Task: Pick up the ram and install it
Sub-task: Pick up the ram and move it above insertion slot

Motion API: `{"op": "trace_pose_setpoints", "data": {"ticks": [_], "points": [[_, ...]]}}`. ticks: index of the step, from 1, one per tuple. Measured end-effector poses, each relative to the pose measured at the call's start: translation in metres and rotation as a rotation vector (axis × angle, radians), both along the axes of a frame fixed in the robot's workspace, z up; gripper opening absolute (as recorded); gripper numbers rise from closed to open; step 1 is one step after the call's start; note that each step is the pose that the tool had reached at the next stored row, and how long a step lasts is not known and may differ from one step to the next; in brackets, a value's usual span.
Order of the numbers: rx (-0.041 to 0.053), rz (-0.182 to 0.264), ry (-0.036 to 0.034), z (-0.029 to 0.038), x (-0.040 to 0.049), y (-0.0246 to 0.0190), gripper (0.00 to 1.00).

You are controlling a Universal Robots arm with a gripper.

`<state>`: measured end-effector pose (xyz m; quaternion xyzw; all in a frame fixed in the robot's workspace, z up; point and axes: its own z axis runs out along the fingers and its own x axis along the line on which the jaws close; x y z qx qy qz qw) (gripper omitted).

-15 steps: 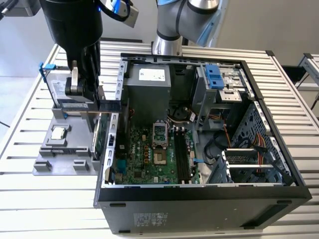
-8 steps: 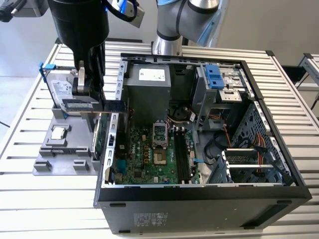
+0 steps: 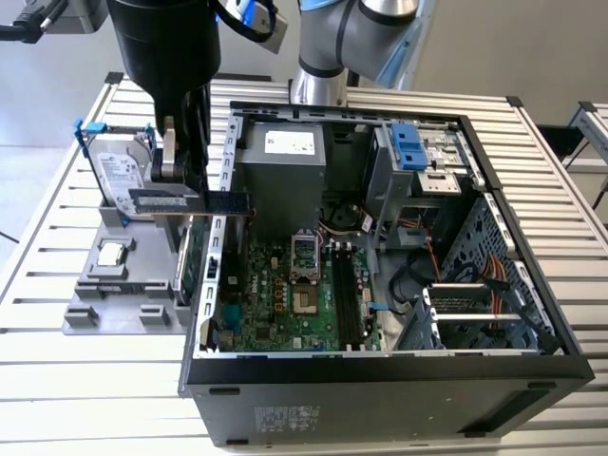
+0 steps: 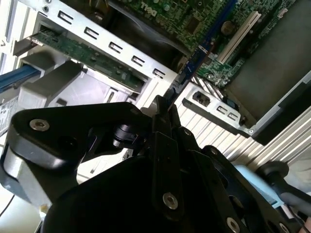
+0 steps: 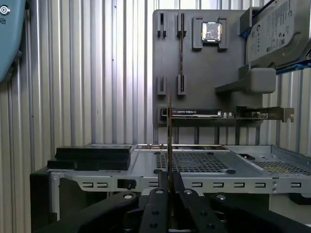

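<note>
The ram is held clamped in the gripper over the computer case edge, lying 9-to-3 o'clock in the exterior view, with the black slots judged toward 4 o'clock

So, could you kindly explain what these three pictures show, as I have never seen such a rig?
It is one robot arm with a grasping tool at its end, working over a slatted metal table. The exterior view comes from a camera off the arm; both wrist views come from cameras riding on the arm, looking along the tool. On the table stands an open computer case with its motherboard exposed. Beside it, on the exterior view's left, a grey tray carries a hard drive, a square processor chip and a green expansion card. The tool is shut on the ram, a thin memory stick, held in the air by the case's wall.
</note>
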<state>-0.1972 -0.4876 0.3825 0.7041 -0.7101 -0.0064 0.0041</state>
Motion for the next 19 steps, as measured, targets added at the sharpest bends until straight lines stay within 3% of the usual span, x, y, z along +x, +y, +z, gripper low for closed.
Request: {"op": "trace_pose_setpoints", "data": {"ticks": [3, 19], "points": [[0.0001, 0.000, -0.0001, -0.0001, 0.0076, 0.0000, 0.00], [0.0000, 0.000, 0.0000, 0.0000, 0.0304, 0.0000, 0.00]]}}
